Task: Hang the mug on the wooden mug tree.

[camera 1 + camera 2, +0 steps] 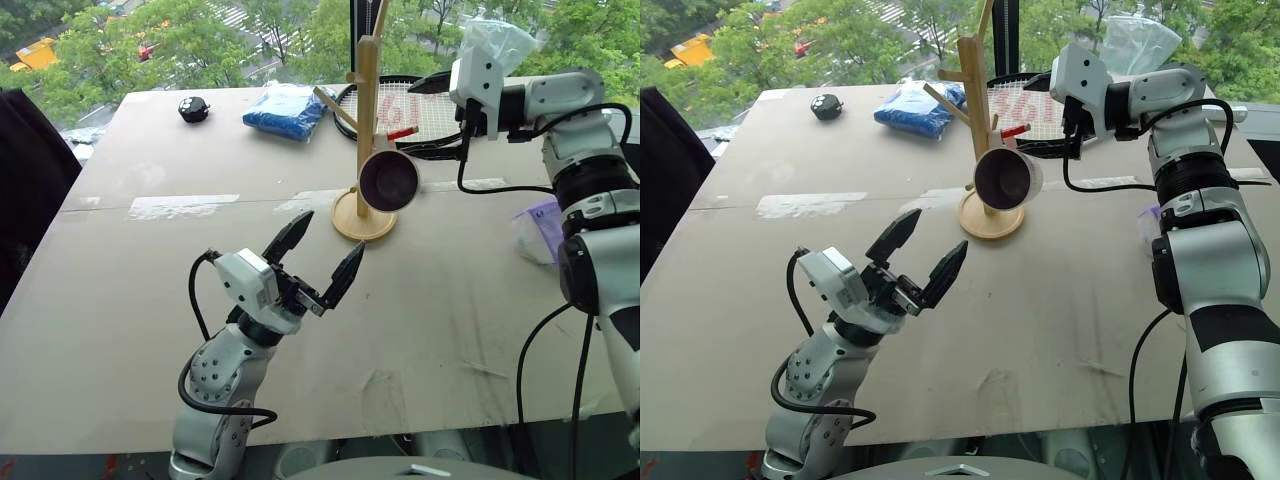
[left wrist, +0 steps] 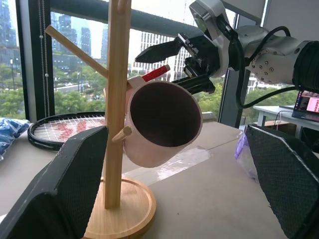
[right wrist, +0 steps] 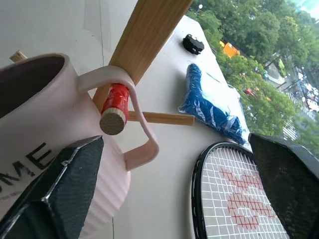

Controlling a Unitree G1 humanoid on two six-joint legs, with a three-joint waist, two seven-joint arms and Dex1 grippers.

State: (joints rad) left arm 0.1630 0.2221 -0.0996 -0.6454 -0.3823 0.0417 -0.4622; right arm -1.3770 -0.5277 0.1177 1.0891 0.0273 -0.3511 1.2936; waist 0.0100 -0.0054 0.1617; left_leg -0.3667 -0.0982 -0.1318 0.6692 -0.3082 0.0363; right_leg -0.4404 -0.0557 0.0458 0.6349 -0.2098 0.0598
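Observation:
The white mug (image 1: 388, 180), dark maroon inside, hangs by its loop handle (image 3: 142, 134) on a red-tipped peg (image 3: 114, 107) of the wooden mug tree (image 1: 367, 110). Its mouth faces me and it tilts against the post. The tree stands on its round base (image 1: 363, 225) at mid table. My right gripper (image 1: 432, 118) is open just right of the mug, fingers apart above and below the peg's level, holding nothing. My left gripper (image 1: 325, 250) stands open in front of the tree's base, pointing at it, empty.
A black-framed racket (image 1: 410, 105) lies behind the tree. A blue bag (image 1: 285, 108) and a small black object (image 1: 193, 109) sit at the table's far side. A pale purple bag (image 1: 540, 230) lies at the right edge.

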